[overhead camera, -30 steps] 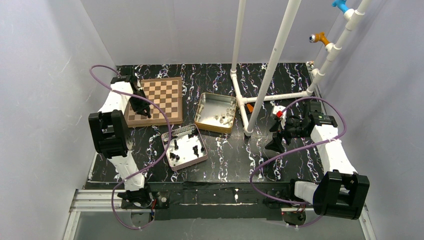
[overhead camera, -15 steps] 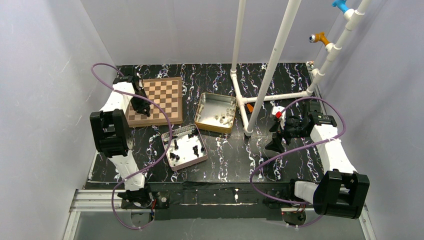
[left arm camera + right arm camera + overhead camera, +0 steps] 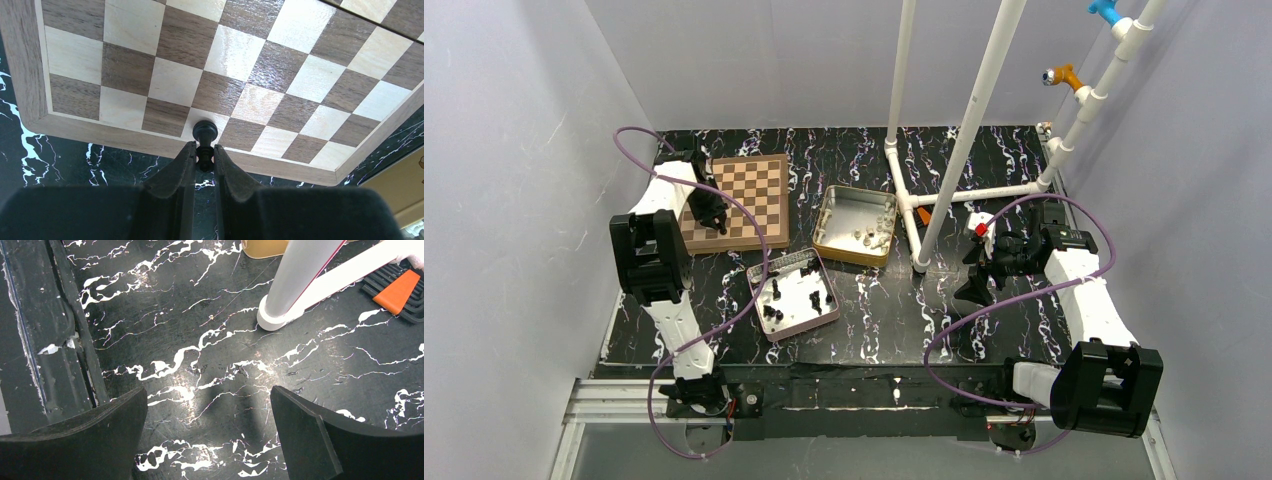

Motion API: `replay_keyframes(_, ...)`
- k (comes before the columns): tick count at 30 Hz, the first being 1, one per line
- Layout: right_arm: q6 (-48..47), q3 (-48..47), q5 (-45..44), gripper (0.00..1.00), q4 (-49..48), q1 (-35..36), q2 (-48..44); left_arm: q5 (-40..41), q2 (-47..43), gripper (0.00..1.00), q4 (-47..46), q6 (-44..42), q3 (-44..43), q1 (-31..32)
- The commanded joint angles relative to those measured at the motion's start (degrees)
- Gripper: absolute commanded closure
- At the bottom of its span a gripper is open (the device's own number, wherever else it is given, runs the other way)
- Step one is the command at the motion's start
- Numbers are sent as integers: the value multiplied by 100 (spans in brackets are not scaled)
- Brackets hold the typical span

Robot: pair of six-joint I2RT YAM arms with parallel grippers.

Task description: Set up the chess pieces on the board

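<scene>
The wooden board (image 3: 754, 195) lies at the back left of the table. My left gripper (image 3: 717, 222) hangs over its near-left part, shut on a black chess piece (image 3: 205, 134). In the left wrist view the gripper (image 3: 204, 150) holds the piece above the board's (image 3: 260, 65) near row of squares, by the rim. Several black chess pieces (image 3: 774, 291) stand in an open tin (image 3: 796, 322) in front of the board. My right gripper (image 3: 979, 268) is open and empty over the table at the right; the right wrist view (image 3: 210, 420) shows only bare marble between the fingers.
A second tin (image 3: 836, 215) with pale pieces sits in the middle. White pipe posts (image 3: 924, 215) stand right of it, with a foot (image 3: 280, 315) ahead of my right gripper. A set of hex keys with an orange holder (image 3: 400, 292) lies near the pipe.
</scene>
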State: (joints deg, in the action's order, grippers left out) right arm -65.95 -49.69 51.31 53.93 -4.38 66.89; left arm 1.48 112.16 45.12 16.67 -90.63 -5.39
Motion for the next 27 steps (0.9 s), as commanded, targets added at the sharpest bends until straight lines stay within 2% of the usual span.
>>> replay_keyframes(1,-10,38,77,0,19,27,-75,61,-50,100,205,-27,-218,9)
replay_keyframes(27,50,85,98,0,-80,32,-88,63,15,100,389,-6,-164,3)
